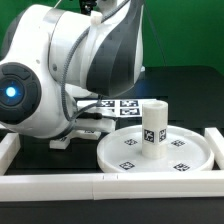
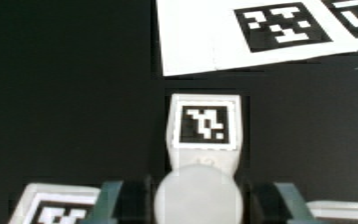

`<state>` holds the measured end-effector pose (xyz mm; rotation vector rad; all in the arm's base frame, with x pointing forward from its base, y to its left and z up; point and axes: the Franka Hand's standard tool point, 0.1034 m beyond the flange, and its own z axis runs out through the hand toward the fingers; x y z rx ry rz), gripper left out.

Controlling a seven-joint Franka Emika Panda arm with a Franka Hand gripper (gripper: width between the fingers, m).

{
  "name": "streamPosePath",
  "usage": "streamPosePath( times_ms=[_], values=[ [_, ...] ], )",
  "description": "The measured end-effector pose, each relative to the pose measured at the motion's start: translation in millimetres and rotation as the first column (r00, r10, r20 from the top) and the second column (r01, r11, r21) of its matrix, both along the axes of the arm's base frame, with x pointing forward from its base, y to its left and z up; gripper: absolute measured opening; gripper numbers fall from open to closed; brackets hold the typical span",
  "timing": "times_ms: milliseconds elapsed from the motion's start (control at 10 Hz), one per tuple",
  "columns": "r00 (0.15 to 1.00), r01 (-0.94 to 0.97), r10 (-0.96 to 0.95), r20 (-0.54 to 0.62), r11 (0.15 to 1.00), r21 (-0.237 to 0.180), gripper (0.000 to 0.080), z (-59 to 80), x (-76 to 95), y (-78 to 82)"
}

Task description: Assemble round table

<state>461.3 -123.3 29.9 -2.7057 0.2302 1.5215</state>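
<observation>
The large round disc top (image 1: 113,152) lies flat on the black table at the exterior view's right. The short cylinder leg (image 1: 154,126) stands upright on its middle. In the wrist view the white cross-shaped base (image 2: 206,130) lies on the black table, and one arm with a tag points away from my gripper (image 2: 206,203). The dark fingers (image 2: 128,202) stand on either side of the base's rounded middle, shut on it. Parts of two more arms show beside the fingers. In the exterior view my arm hides the base's middle and the jaws.
The marker board (image 2: 211,40) lies just beyond the base's arm and shows behind the disc (image 1: 116,104) too. White border rails run along the front (image 1: 60,185) and the exterior view's right (image 1: 214,150). My bulky arm (image 1: 70,70) fills the exterior view's left.
</observation>
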Motion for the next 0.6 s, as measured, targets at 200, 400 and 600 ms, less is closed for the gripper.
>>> streamPosePath(
  times_ms=[200,400,600],
  values=[
    [0.999,0.021,-0.021,0.047,1.0,0.017,0.022,33.7,3.9,3.4],
    [0.991,0.027,-0.031,0.131,0.999,0.036,0.0222,65.0,2.4,10.5],
    [0.956,0.009,-0.012,0.293,1.0,0.011,0.0222,62.3,13.0,8.1]
  ],
)
